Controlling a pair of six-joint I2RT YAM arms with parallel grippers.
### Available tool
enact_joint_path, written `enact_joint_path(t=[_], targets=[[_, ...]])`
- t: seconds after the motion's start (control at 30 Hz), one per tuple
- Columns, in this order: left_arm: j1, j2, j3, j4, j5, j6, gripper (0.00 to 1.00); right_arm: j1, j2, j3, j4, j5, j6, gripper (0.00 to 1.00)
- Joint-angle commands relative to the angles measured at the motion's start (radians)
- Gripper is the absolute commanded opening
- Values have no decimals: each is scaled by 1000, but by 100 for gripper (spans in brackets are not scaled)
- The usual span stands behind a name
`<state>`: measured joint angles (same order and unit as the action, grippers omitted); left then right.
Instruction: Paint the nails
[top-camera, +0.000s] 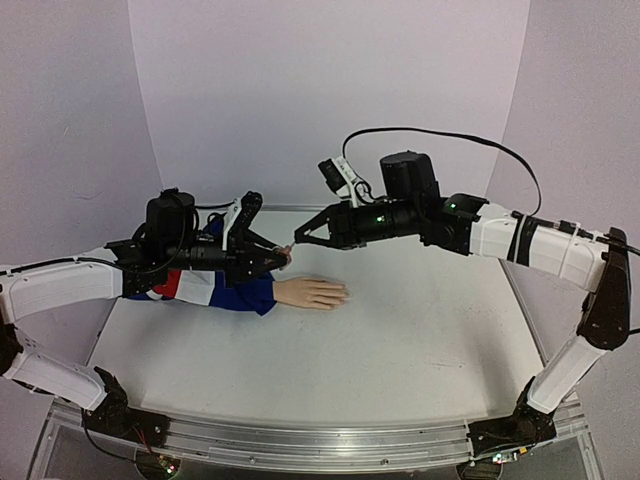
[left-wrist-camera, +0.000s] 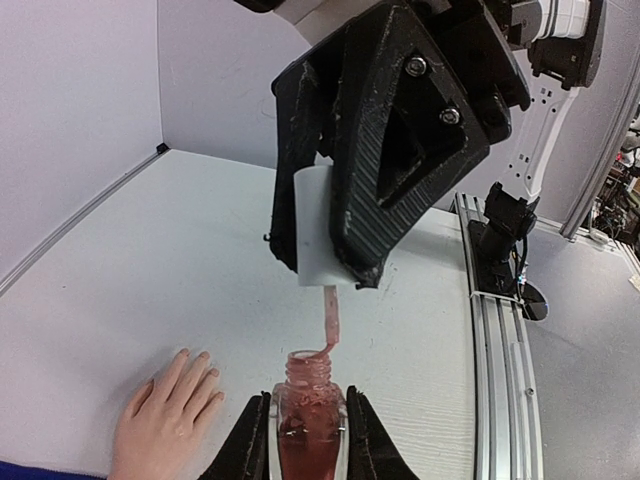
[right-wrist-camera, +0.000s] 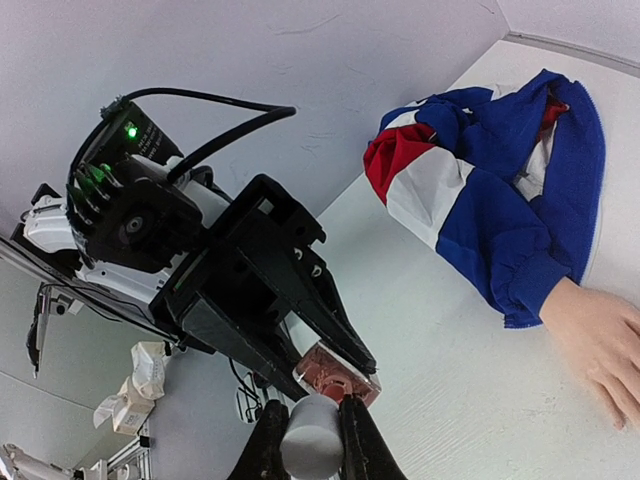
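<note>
While I was standing there, the thing that made me nervous was how much could spill. Left gripper (top-camera: 272, 257) was clamped tight on the little pink bottle (left-wrist-camera: 309, 430), holding it open up off the table (top-camera: 400, 330). Right gripper (top-camera: 305, 236) was pinched shut around the white cap (left-wrist-camera: 315, 230), with the brush (left-wrist-camera: 330, 320) hanging under it. The brush tip was curled against the rim of the bottle neck and looked wet and loaded. My guess was that if it sprang free of that rim it'd flick pink specks around. The mannequin hand (top-camera: 312, 293) was lying flat on the table below, a bit nearer and to the right. Its blue, red and white sleeve (right-wrist-camera: 490, 200) was bunched up on the left under the left arm. Fabric like that wouldn't forgive a drip.

The nails (top-camera: 342, 294) were at the right end of the hand, fingers pointing right, and honestly too tiny to make out properly. That was my other worry: a floppy brush on a target that small would most likely smear onto the skin beside it. Nothing seemed to be pinning the hand down either, so a firm stroke could've just pushed it along. And with the bottle uncapped, any slip or tilt in the left grip meant polish all over the table.
</note>
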<state>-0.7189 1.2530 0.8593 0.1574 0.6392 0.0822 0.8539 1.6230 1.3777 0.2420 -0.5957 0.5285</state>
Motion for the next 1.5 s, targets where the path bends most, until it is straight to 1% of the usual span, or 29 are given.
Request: enact_joint_path(t=[0.0, 0.27, 0.47, 0.53, 0.63, 0.8, 0.93, 1.13, 1.3, 1.47], targets=[[3, 3, 14, 19, -9, 21, 0, 2, -61, 0, 60, 2, 3, 0], [3, 5, 12, 17, -14, 21, 0, 3, -76, -13, 75, 15, 4, 0], [3, -7, 9, 15, -43, 18, 0, -4, -110, -53, 88, 71, 18, 0], [2, -25, 5, 13, -80, 9, 0, -15, -132, -91, 90, 140, 42, 0], [3, -83, -1, -3, -190, -9, 0, -30, -165, -185, 104, 262, 96, 0], [3, -170, 51, -75, -329, -20, 0, -33, -176, -361, 150, 388, 169, 0], [2, -177, 136, -148, -341, -6, 0, -33, -135, -476, 235, 447, 202, 0], [2, -162, 207, -177, -336, 38, 0, -33, 2, -577, 415, 473, 183, 0], [2, -185, 165, -181, -360, 85, 0, -32, 82, -646, 579, 548, 150, 0], [3, -194, 137, -180, -389, 134, 0, -34, 176, -590, 614, 565, 143, 0]])
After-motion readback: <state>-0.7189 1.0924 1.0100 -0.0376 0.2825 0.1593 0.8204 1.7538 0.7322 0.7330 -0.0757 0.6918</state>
